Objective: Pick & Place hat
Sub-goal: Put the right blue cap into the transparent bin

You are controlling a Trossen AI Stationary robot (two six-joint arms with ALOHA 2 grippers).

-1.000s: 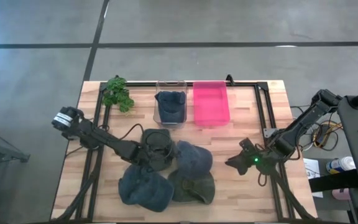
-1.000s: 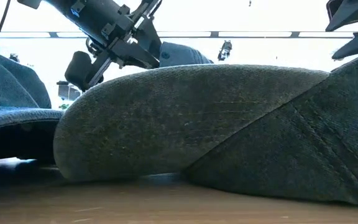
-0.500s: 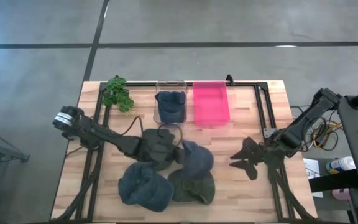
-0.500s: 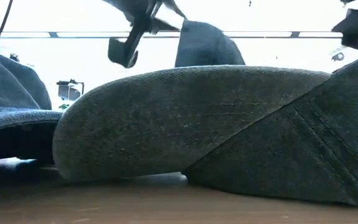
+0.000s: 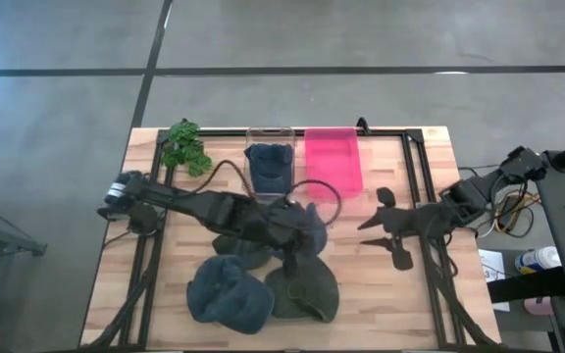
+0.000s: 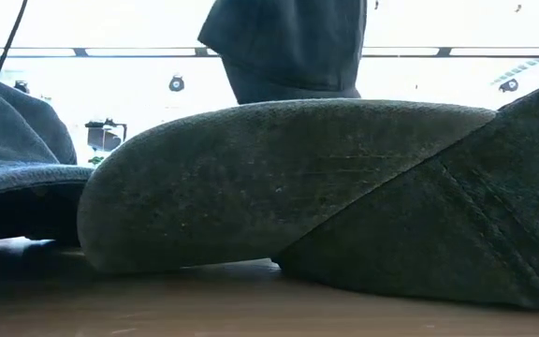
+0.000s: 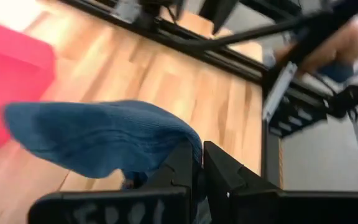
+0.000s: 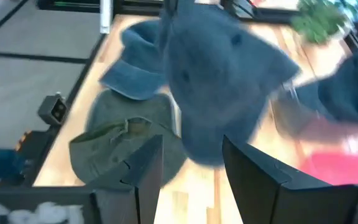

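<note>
While the left gripper [image 7: 194,165] carries the blue hat [image 7: 98,134] clear of the worktop [image 5: 381,294], its jaws pinch only a thin fold at the hat's edge, so the cloth could slide out and drop short, I judge. The hat hangs slack just ahead of the jaws, with the pink bin [image 5: 333,162] a little beyond them and the clear bin [image 5: 269,167], which already holds a dark hat, beside it. Below the jaws lie the olive hat [image 5: 302,292], a second blue hat [image 5: 227,299] and a dark hat [image 5: 246,247]; the dangling cloth might snag or drag these. The right gripper [image 8: 188,168] moves with jaws part open, facing the carried hat from near the worktop's edge, close enough that a swing could brush it.
</note>
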